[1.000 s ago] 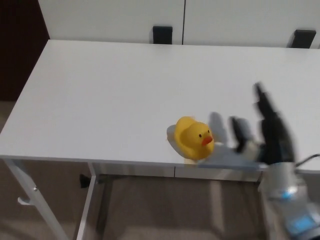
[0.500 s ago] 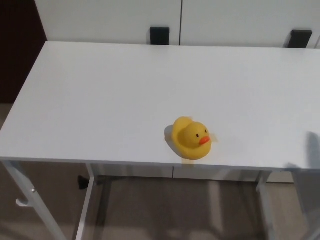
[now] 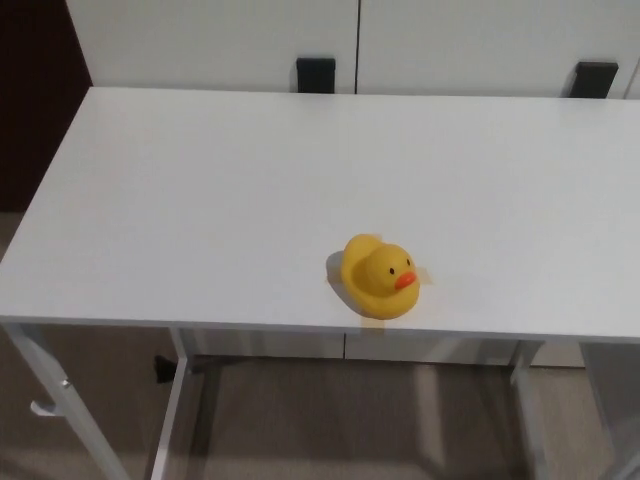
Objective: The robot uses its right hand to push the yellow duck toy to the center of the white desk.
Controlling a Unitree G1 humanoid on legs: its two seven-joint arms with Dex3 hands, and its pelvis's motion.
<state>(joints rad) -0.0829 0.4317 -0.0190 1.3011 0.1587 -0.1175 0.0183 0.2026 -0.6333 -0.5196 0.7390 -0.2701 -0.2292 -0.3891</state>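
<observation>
A yellow duck toy (image 3: pixel 378 276) with an orange beak stands upright on the white desk (image 3: pixel 220 200), close to the desk's front edge and a little right of its middle. Its beak points to the right. No part of either arm or hand shows in the head view.
Two black brackets (image 3: pixel 316 74) (image 3: pixel 594 79) sit against the white wall behind the desk's far edge. Dark floor or furniture lies off the desk's left end. Under the front edge are the desk's white legs (image 3: pixel 170 430) and a wooden floor.
The right hand, beside the duck on its right a second ago, withdrew out of the picture to the lower right. The duck stays where it was; the view shifted slightly.
</observation>
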